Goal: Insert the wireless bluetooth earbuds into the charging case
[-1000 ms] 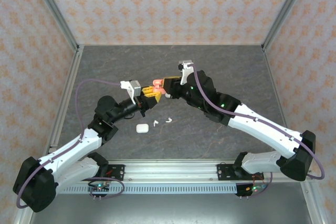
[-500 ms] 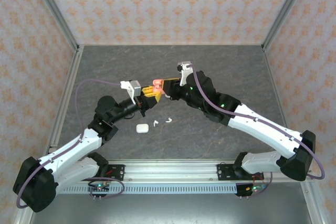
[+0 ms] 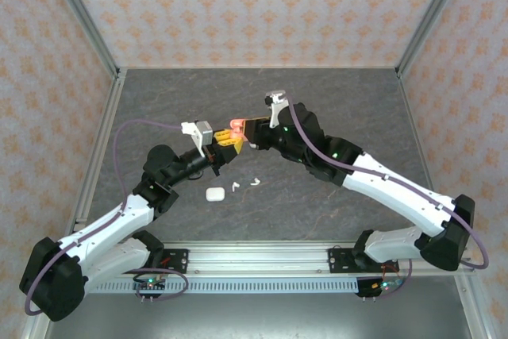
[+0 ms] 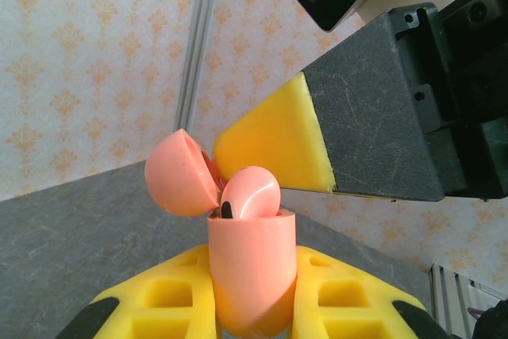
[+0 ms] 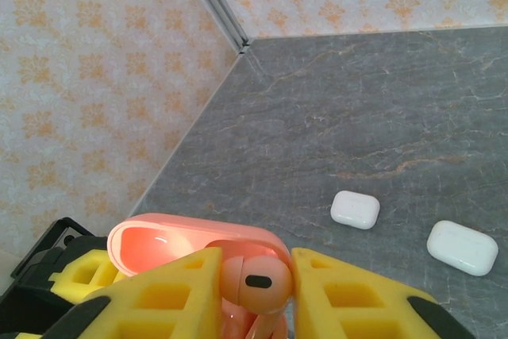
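My left gripper [image 4: 251,279] is shut on a coral-pink charging case [image 4: 252,263], held upright above the table with its lid [image 4: 178,172] hinged open. A coral-pink earbud [image 4: 250,194] sits head-up in the case's mouth. My right gripper [image 5: 254,283] is part open around that earbud [image 5: 258,279], its yellow pads [image 5: 163,295] on either side of the head. In the top view the two grippers meet at mid-table, left gripper [image 3: 223,147] below right gripper [image 3: 248,131], with the case [image 3: 236,125] between them.
A white case [image 3: 214,194] and two white earbuds [image 3: 236,186] [image 3: 255,182] lie on the grey table in front of the left arm. The right wrist view shows two white cases [image 5: 355,209] [image 5: 462,247] on the table. Patterned walls enclose three sides.
The right wrist has shifted slightly to the left over the case. The left arm and the case have held still.
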You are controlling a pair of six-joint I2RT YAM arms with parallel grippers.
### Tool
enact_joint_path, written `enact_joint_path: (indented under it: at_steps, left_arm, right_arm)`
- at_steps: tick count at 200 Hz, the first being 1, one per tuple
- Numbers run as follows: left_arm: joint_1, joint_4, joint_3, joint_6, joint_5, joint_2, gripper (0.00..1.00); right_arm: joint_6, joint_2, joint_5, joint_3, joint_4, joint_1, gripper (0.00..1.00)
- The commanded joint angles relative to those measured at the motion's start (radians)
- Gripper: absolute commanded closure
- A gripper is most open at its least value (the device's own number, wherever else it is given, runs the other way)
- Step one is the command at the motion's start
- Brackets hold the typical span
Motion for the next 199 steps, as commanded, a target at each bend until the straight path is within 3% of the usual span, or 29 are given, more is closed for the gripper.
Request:
enact_joint_path:
  at_steps: [1, 27, 167, 199]
  left_arm:
    - [-0.005, 0.033, 0.033, 0.021, -0.037, -0.013, 1.00]
    - [-0.005, 0.033, 0.031, 0.021, -0.046, -0.012, 1.00]
    - [-0.005, 0.038, 0.022, 0.021, -0.051, -0.008, 1.00]
    - [-0.007, 0.045, 0.019, 0.018, -0.047, -0.009, 1.00]
  right_arm:
    - [-0.022, 0.012, 0.013, 0.041, -0.061, 0.033, 0.74]
    - [-0.037, 0.028, 0.057, 0.062, -0.097, 0.048, 0.74]
    - [-0.023, 0.011, 0.009, 0.078, -0.087, 0.050, 0.66]
    - [-0.029, -0.016, 0.033, 0.076, -0.082, 0.050, 0.56]
